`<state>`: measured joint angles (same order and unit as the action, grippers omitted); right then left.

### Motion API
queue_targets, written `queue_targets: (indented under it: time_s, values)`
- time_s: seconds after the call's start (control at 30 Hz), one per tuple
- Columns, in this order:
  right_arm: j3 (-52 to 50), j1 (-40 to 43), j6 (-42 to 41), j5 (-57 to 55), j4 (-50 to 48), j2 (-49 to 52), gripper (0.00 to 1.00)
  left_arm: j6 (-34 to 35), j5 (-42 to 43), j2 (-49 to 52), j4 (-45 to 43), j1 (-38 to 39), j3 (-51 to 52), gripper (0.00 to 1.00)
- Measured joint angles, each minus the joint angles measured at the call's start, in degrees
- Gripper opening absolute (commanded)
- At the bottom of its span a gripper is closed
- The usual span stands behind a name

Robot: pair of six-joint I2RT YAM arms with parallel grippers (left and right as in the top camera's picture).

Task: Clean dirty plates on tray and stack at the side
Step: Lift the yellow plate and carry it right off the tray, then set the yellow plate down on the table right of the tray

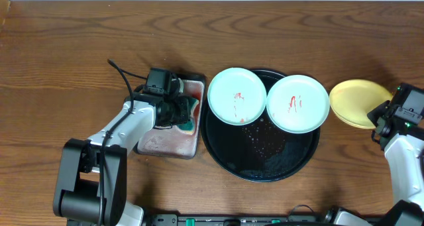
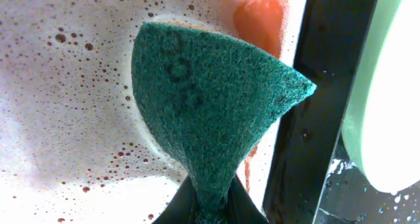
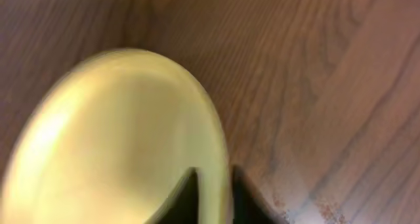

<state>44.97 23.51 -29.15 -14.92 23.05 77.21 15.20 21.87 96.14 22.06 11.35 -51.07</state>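
Two mint-green plates with red smears, one on the left [image 1: 236, 96] and one on the right [image 1: 297, 103], rest on the round black tray [image 1: 260, 161]. The left one's edge shows in the left wrist view [image 2: 387, 106]. The pale yellow plate [image 1: 358, 101] is to the right of the tray over the wood tabletop; it looks free of smears [image 3: 111, 145]. My right gripper [image 3: 213, 194] is slightly open near its rim. My left gripper [image 2: 211, 207] is shut on a green sponge [image 2: 210, 99] over the grey rectangular tray [image 1: 169, 144], which holds foamy reddish water.
The grey tray [image 2: 59, 119] sits just left of the black tray, its dark rim [image 2: 321, 106] between the sponge and the left plate. Water drops lie on the black tray's bare front part. Brown wood tabletop [image 1: 79, 47] surrounds everything.
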Motion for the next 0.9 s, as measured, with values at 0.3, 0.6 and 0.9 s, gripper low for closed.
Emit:
queue_targets:
  time_s: [0.3, 0.6, 0.9]
  values:
    - [0.0, 0.0, 8.6, 19.2, -7.7, -0.1, 0.53, 0.0, 0.0, 0.0, 0.0, 0.0, 0.0, 0.08]
    - [0.0, -4.6, 19.6, 36.1, -5.0, 1.8, 0.49, 0.0, 0.0, 0.0, 0.0, 0.0, 0.0, 0.08]
    - [0.0, -10.2, 22.1, 32.3, -9.5, 11.4, 0.37, 0.0, 0.0, 0.0, 0.5, 0.0, 0.0, 0.07]
